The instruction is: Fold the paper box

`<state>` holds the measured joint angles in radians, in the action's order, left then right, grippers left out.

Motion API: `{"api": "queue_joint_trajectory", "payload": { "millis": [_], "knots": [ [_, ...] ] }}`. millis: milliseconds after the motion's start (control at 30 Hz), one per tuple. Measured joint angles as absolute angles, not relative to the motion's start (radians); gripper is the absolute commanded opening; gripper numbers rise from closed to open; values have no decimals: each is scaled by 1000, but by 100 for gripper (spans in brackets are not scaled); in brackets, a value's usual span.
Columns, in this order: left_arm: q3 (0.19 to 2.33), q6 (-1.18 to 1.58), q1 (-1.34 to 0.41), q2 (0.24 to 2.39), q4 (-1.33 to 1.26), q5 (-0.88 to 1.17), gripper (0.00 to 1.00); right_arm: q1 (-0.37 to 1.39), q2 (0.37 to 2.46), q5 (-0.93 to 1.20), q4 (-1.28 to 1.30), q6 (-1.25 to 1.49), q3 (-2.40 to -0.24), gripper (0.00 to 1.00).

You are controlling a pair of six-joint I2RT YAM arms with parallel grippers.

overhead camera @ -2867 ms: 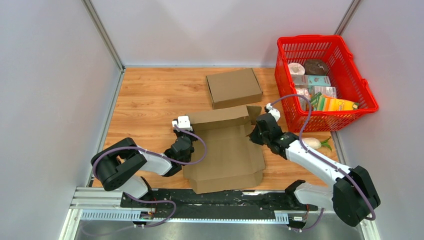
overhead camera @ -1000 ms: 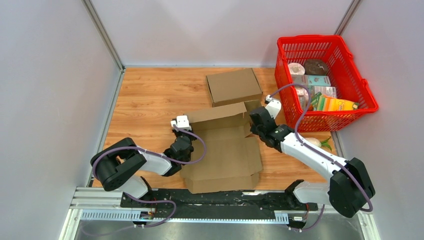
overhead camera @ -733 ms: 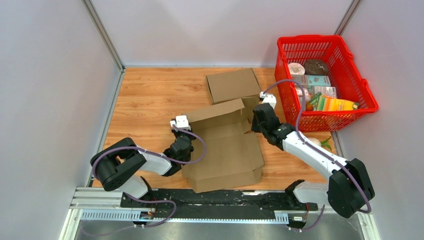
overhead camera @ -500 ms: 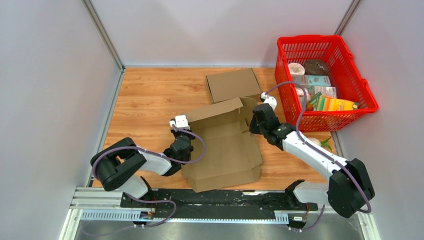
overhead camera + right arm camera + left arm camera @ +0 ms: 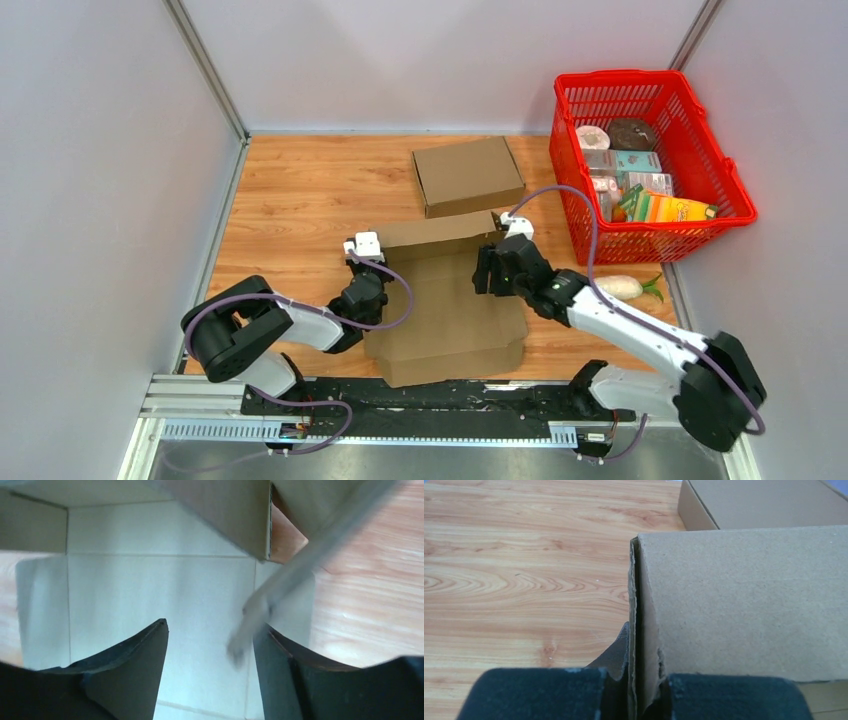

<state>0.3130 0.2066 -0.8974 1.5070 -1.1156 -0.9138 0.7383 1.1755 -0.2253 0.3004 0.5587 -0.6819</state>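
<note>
My left pincer (image 5: 636, 696) was pressed together on the raised left wall of the paper box (image 5: 450, 320), with the torn cardboard edge standing straight up between its pads. The box lay opened out on the table (image 5: 300, 190) in front of both arms, its long axis running near to far and its far flap (image 5: 440, 232) tilted up. My right pincer (image 5: 210, 629) was spread with nothing between its fingers, and it hung over the far right part of the box floor, pointing down and to the left. As I judged it, the next move turned on the right wall. That wall lay just to the right of this pincer and ran near to far alongside it, so the right arm was plainly the nearer one, with the left arm anchoring the opposite side. Much was hard to read. The right wrist view was blurred and washed blue, and a smeared cardboard edge crossed it, so I could not tell which flap edge showed at the top. From above, the right pincer's body hid the box's far right corner. The left wrist view cut off its own fingers at the bottom. A closed carton (image 5: 467, 175) sat just beyond the far flap, and whether the two touched I could not tell.
</note>
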Motion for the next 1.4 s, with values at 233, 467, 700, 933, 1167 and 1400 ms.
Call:
{"api": "queue_joint_trajectory", "payload": {
  "millis": [233, 467, 700, 933, 1167, 1400],
  "knots": [
    [313, 214, -901, 1507, -1119, -893, 0, 680, 789, -219, 565, 492, -759, 72],
    [313, 216, -901, 1507, -1119, -884, 0, 476, 859, -364, 701, 348, -1006, 61],
    [313, 218, -901, 1507, -1119, -876, 0, 464, 1112, -372, 604, 157, -1069, 27],
    [313, 218, -901, 1507, -1119, -874, 0, 471, 1308, -254, 594, 104, -1126, 27],
    [313, 218, -901, 1507, -1119, -874, 0, 488, 1231, -105, 636, 163, -1080, 39],
    [313, 218, -901, 1507, -1119, -874, 0, 486, 1149, -101, 644, 192, -947, 56]
  ]
}}
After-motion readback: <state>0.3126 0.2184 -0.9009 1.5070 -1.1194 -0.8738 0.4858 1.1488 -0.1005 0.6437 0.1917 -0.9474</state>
